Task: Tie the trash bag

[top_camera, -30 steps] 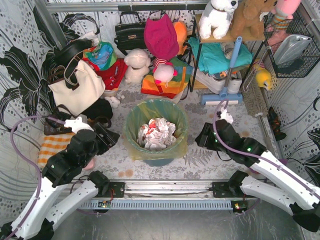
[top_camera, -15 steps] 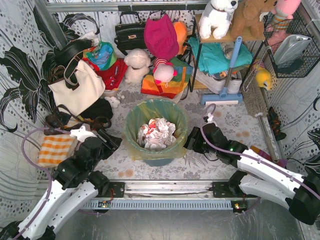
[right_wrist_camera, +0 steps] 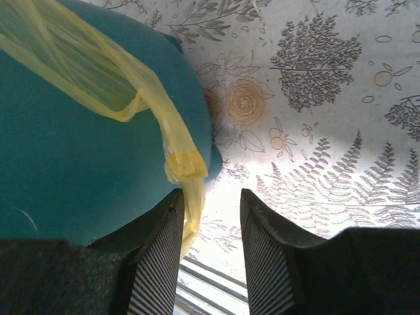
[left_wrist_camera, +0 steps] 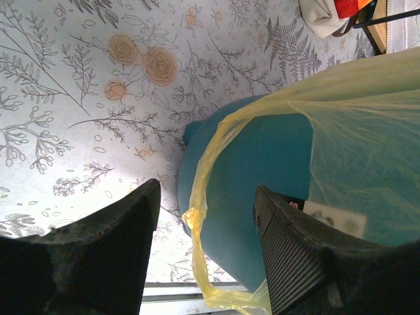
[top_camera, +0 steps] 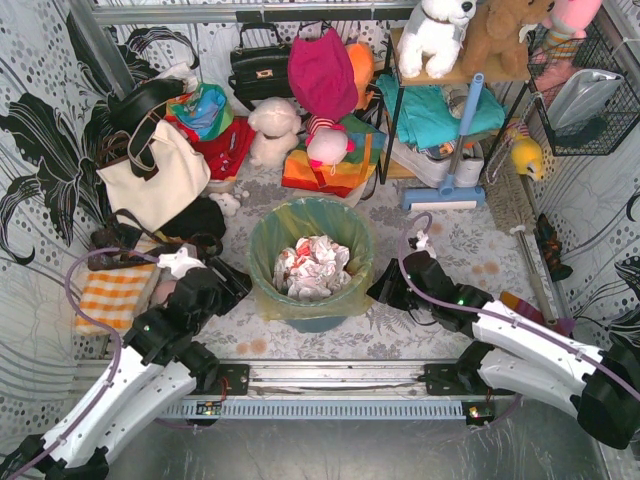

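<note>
Nearest me, the two arms reach in from the table edge, one to each side of the bin [top_camera: 322,322]; the left gripper [left_wrist_camera: 207,203] stands wide open with nothing in it, and a yellow tail [left_wrist_camera: 195,220] of the bag hangs down the bin wall right between its fingers; the right gripper [right_wrist_camera: 210,210] is about a third open, gripping nothing I can make out, the other tail [right_wrist_camera: 182,161] dangling at the edge of its gap, touching or just beside one finger; both tails run lengthwise along the fingers, so I'd say a squeeze would cross them; each arm looks equally near its own; beyond, the bag [top_camera: 268,270] lines the bin, mouth open and untied, crumpled paper [top_camera: 315,268] inside.
</note>
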`<move>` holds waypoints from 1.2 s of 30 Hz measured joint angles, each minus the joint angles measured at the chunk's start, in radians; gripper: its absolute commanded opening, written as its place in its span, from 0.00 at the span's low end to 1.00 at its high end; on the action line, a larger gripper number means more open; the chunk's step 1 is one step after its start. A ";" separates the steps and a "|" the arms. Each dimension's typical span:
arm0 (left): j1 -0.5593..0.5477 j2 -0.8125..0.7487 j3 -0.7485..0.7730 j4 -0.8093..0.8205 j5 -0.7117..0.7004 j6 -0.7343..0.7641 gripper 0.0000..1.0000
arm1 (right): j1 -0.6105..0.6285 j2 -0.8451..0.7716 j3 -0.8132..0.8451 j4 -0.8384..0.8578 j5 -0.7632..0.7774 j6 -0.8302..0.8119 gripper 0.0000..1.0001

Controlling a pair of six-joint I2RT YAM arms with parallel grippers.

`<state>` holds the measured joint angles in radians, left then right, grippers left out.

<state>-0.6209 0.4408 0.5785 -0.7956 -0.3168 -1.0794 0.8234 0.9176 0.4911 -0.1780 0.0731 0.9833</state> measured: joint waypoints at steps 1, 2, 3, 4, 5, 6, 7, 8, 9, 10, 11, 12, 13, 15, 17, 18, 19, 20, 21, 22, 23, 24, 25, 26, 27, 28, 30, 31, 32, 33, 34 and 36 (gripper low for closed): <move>0.000 0.006 -0.007 0.010 0.005 0.003 0.67 | 0.000 -0.011 -0.010 0.002 0.004 0.000 0.38; 0.000 0.009 -0.015 0.023 0.010 0.007 0.67 | 0.000 -0.023 -0.022 0.006 0.010 0.000 0.38; 0.000 0.011 -0.024 0.034 0.015 0.010 0.67 | 0.000 -0.031 -0.031 0.010 0.012 -0.001 0.38; 0.000 0.010 -0.035 0.047 0.019 0.012 0.67 | 0.000 -0.037 -0.040 0.018 0.015 -0.001 0.38; 0.000 0.010 -0.045 0.056 0.020 0.014 0.67 | 0.000 -0.041 -0.048 0.024 0.018 -0.004 0.38; 0.000 0.010 -0.055 0.063 0.021 0.014 0.67 | 0.000 -0.042 -0.050 0.029 0.018 -0.007 0.38; 0.000 0.009 -0.062 0.066 0.021 0.014 0.67 | 0.000 -0.043 -0.050 0.034 0.017 -0.013 0.38; 0.000 0.006 -0.069 0.070 0.021 0.014 0.67 | 0.000 -0.043 -0.050 0.041 0.018 -0.021 0.38; 0.000 0.002 -0.076 0.074 0.021 0.014 0.67 | 0.000 -0.044 -0.050 0.048 0.018 -0.031 0.38; 0.000 -0.005 -0.082 0.078 0.021 0.014 0.67 | 0.000 -0.045 -0.050 0.054 0.018 -0.037 0.38; 0.000 -0.011 -0.086 0.082 0.021 0.014 0.68 | 0.000 -0.045 -0.050 0.059 0.018 -0.043 0.38; 0.000 -0.015 -0.089 0.084 0.021 0.014 0.68 | 0.000 -0.046 -0.050 0.064 0.018 -0.050 0.38; 0.000 -0.017 -0.089 0.087 0.021 0.014 0.68 | 0.000 -0.047 -0.050 0.071 0.017 -0.058 0.38; 0.000 -0.016 -0.089 0.095 0.021 0.014 0.67 | 0.000 -0.047 -0.050 0.085 0.018 -0.067 0.38; 0.000 -0.009 -0.089 0.102 0.021 0.014 0.67 | 0.000 -0.047 -0.050 0.097 0.018 -0.077 0.38; 0.000 0.000 -0.089 0.105 0.021 0.013 0.67 | 0.000 -0.047 -0.050 0.104 0.018 -0.081 0.38; 0.000 0.011 -0.089 0.106 0.022 0.013 0.67 | 0.000 -0.046 -0.050 0.110 0.018 -0.085 0.38; 0.000 0.024 -0.089 0.107 0.023 0.013 0.66 | 0.000 -0.045 -0.050 0.117 0.018 -0.088 0.38; 0.000 0.038 -0.089 0.107 0.025 0.013 0.65 | 0.000 -0.042 -0.050 0.124 0.018 -0.091 0.38; 0.000 0.051 -0.089 0.108 0.029 0.013 0.64 | 0.000 -0.037 -0.050 0.131 0.020 -0.095 0.38; 0.000 0.064 -0.090 0.108 0.035 0.013 0.64 | 0.000 -0.031 -0.050 0.137 0.021 -0.100 0.38; 0.000 0.076 -0.090 0.108 0.044 0.013 0.64 | 0.000 -0.024 -0.050 0.142 0.022 -0.106 0.38; 0.000 0.083 -0.090 0.108 0.052 0.012 0.63 | 0.000 -0.015 -0.050 0.145 0.023 -0.110 0.38; 0.000 0.087 -0.092 0.108 0.059 0.010 0.63 | 0.000 -0.004 -0.048 0.146 0.024 -0.112 0.37; 0.000 0.087 -0.095 0.108 0.066 0.005 0.63 | 0.000 0.006 -0.048 0.150 0.024 -0.113 0.37; 0.000 0.085 -0.100 0.108 0.071 -0.003 0.63 | 0.000 0.016 -0.047 0.151 0.023 -0.113 0.37; 0.000 0.069 -0.119 0.108 0.088 -0.019 0.62 | 0.000 0.034 -0.046 0.156 0.022 -0.113 0.35; 0.000 0.055 -0.134 0.108 0.099 -0.027 0.62 | 0.000 0.040 -0.046 0.157 0.021 -0.113 0.35; 0.000 0.039 -0.148 0.108 0.110 -0.034 0.60 | 0.000 0.044 -0.046 0.158 0.021 -0.113 0.34; 0.000 0.025 -0.160 0.109 0.119 -0.041 0.59 | 0.000 0.046 -0.047 0.161 0.020 -0.113 0.34; 0.000 0.012 -0.171 0.109 0.128 -0.048 0.58 | 0.000 0.046 -0.047 0.165 0.020 -0.112 0.34; 0.000 0.000 -0.188 0.115 0.142 -0.060 0.56 | 0.000 0.046 -0.047 0.180 0.020 -0.108 0.33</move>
<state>-0.6209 0.4412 0.3908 -0.6804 -0.1749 -1.1389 0.8234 0.9638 0.4442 0.0021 0.0929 0.8749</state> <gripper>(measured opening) 0.583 0.339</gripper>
